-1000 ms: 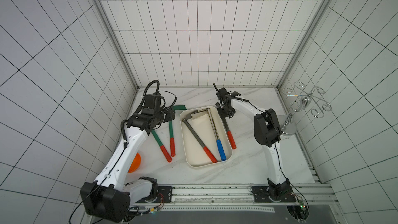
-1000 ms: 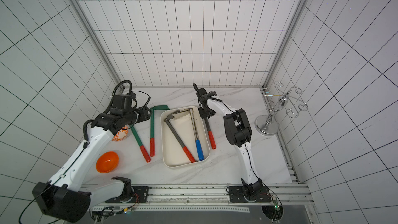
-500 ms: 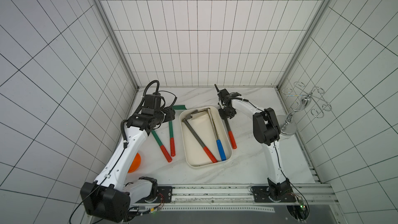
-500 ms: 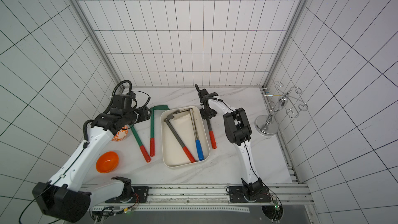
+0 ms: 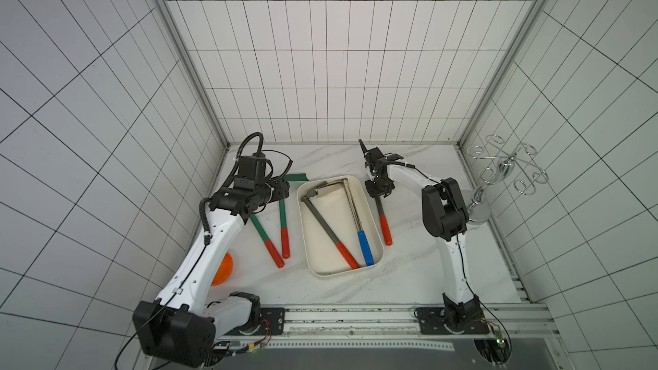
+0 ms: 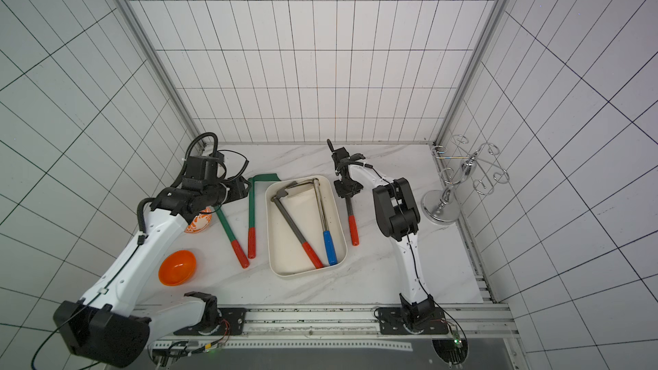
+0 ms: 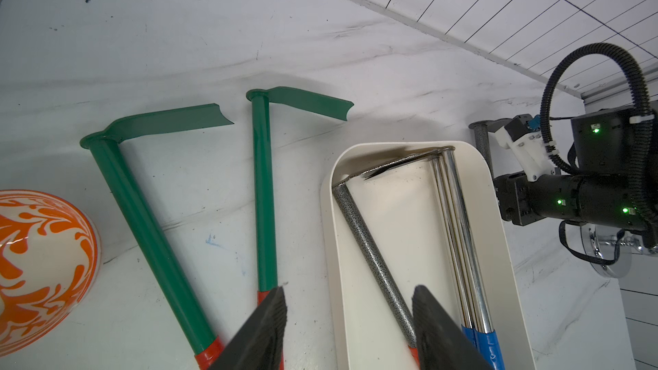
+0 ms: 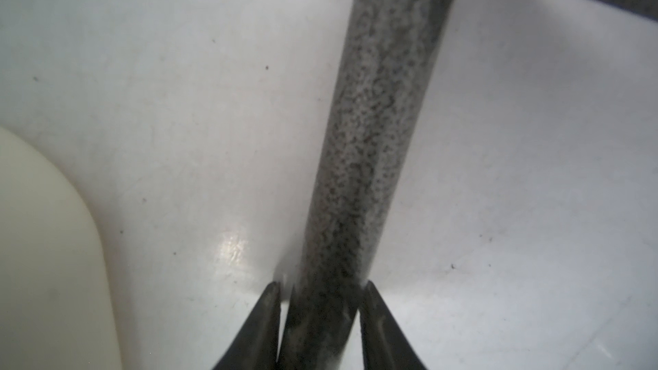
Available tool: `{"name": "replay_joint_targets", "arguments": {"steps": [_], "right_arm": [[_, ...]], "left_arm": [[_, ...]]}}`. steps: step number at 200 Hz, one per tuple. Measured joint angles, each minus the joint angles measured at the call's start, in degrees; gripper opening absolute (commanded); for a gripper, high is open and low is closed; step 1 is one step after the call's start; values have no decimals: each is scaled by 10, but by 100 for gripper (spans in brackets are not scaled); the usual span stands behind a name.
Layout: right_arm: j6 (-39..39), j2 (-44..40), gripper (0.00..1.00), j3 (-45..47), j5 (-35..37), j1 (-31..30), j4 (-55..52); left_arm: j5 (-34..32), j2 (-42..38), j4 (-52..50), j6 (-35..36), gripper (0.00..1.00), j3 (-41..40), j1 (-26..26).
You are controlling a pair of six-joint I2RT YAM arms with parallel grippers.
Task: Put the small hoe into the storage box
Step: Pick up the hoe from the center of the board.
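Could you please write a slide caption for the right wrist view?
Right gripper straddles the speckled grey hoe handle, storage box alongside.

storage box [image 6: 285,240]: cream-white, plain
2 hoes [image 6: 252,204]: green shafts, red grips
small hoe [image 6: 350,211]: speckled grey shaft, red grip
bowl [image 6: 177,267]: orange
plate [image 7: 35,261]: orange swirls on white

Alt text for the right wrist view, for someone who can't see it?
The right gripper straddles the speckled grey hoe handle lying on the white table, jaws close on both sides; contact is unclear. A corner of the cream box shows beside it.
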State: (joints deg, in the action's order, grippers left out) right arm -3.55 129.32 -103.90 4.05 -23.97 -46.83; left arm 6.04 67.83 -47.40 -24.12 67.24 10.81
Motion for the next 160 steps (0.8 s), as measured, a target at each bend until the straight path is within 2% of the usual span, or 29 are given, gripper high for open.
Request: {"name": "replay_joint_targets", "arguments": {"steps": [66,105,160], "right_arm": [[32,-26,7,20,-9,3,-2],[43,-73,0,29,-13,4,-7],[50,-169,0,29,-20,7,-41]], "left_arm": [[0,-1,0,0,59,0,-1],[0,-3,0,0,59,-4,-1],[0,-7,1,-3,59,-10,-1]]}}
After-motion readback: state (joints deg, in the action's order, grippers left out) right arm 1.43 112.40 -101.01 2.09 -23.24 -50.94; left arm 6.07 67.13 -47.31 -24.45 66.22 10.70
